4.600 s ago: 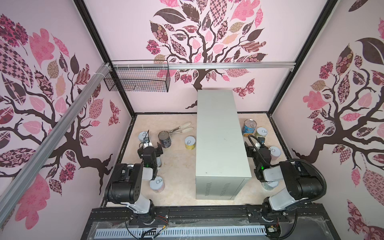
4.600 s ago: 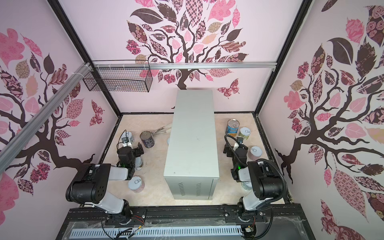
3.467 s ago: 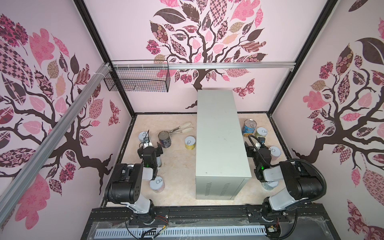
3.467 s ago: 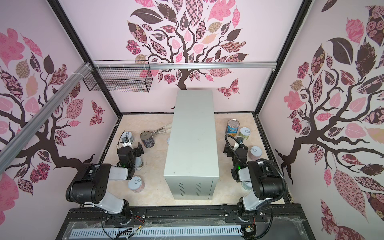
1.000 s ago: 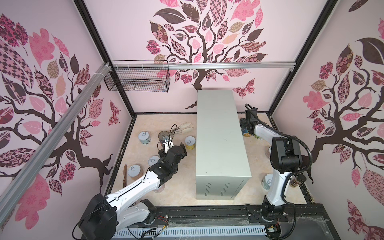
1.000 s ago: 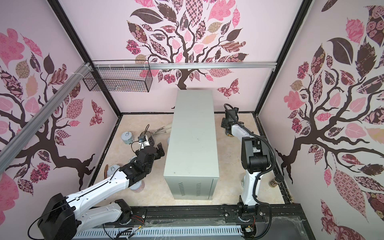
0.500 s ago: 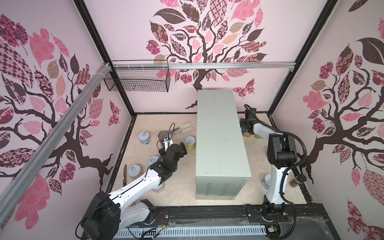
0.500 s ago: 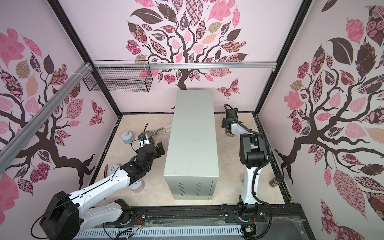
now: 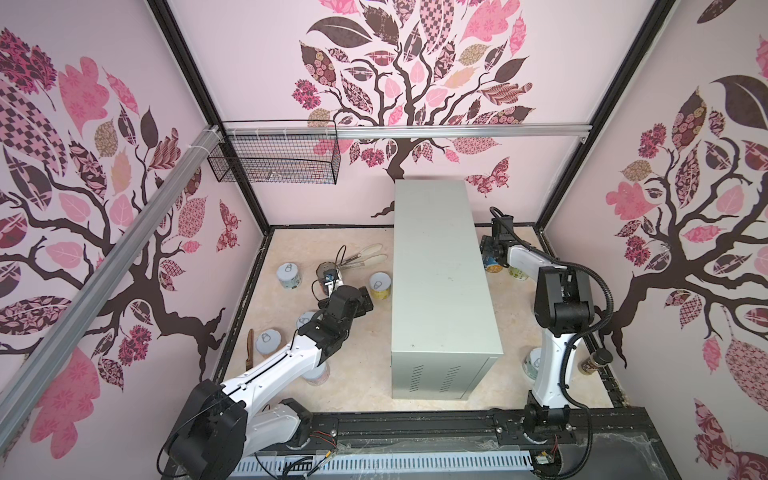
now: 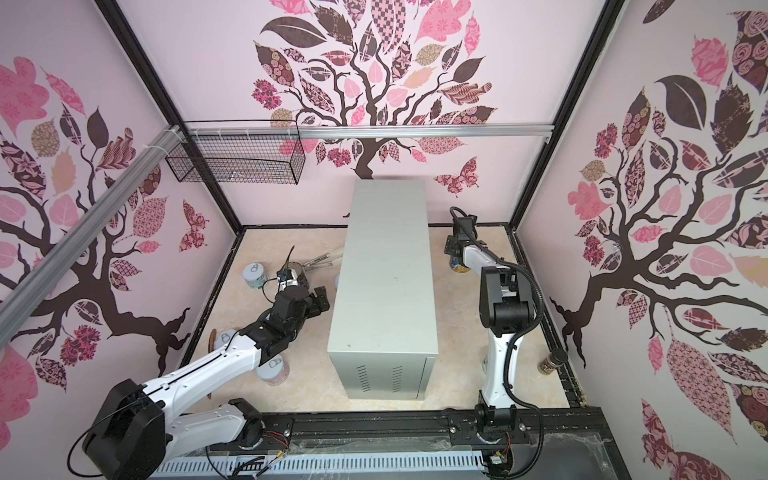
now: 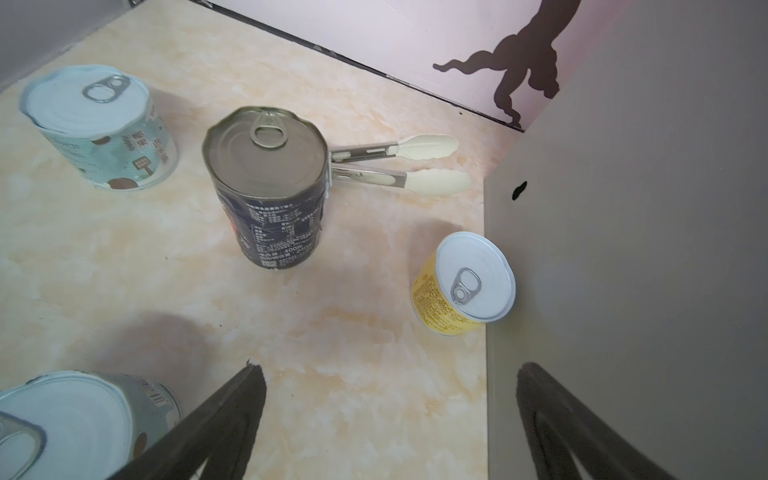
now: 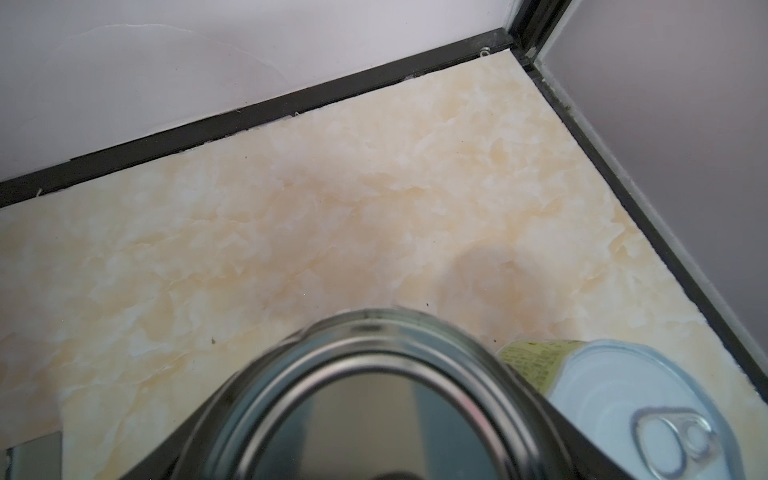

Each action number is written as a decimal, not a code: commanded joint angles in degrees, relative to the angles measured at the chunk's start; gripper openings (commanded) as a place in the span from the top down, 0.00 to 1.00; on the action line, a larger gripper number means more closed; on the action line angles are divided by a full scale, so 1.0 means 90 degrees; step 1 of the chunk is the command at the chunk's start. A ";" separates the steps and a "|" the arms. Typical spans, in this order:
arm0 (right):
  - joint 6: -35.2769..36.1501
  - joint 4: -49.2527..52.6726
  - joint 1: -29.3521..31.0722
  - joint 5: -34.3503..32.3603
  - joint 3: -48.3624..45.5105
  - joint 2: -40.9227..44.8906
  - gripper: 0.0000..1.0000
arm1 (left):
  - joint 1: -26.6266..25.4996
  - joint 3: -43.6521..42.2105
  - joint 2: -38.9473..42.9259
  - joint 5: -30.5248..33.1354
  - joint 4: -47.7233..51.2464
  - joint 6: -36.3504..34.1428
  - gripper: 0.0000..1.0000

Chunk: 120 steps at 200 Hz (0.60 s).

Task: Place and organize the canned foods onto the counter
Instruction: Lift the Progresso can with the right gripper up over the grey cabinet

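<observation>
The counter stands mid-floor with its top bare. Left of it my left gripper hangs open over bare floor, short of a yellow can beside the counter's wall. Farther off are a tall navy can and a pale can, with another pale can close by. At the far right my right gripper is down over the tall blue can, fingers against both sides. A green can stands next to it.
Metal tongs lie behind the navy can. More cans stand near the left wall, under the left arm and behind the right arm's base. A wire basket hangs on the back wall. A brown jar sits just inside the right edge.
Both arms have unfolded from the near edge and reached out. Over the last second the right jaws have narrowed onto the tall blue can; the left gripper has edged slightly to the left.
</observation>
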State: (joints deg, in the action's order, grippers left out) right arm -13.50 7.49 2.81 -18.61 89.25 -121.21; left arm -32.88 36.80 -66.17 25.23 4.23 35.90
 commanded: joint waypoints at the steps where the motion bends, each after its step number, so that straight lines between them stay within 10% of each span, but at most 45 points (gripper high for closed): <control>1: -0.0210 0.0044 0.0001 0.0158 -0.0119 0.0336 0.53 | 0.0018 0.0313 0.0393 -0.0512 0.0343 0.0039 0.02; 57: -0.0403 0.0830 0.0012 0.0334 -0.0106 0.1302 0.53 | -0.0745 0.0372 0.1469 0.0192 0.1263 -0.0210 0.02; 120: -0.0381 0.1665 0.0013 0.0420 -0.0281 0.2805 0.56 | -0.0790 0.0964 0.2204 -0.0693 0.2473 0.0119 0.02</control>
State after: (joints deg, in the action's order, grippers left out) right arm -16.62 22.37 2.85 -14.24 83.61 -106.91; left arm -39.92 41.25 -49.89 21.23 20.36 36.51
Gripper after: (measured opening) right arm 0.877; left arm 0.981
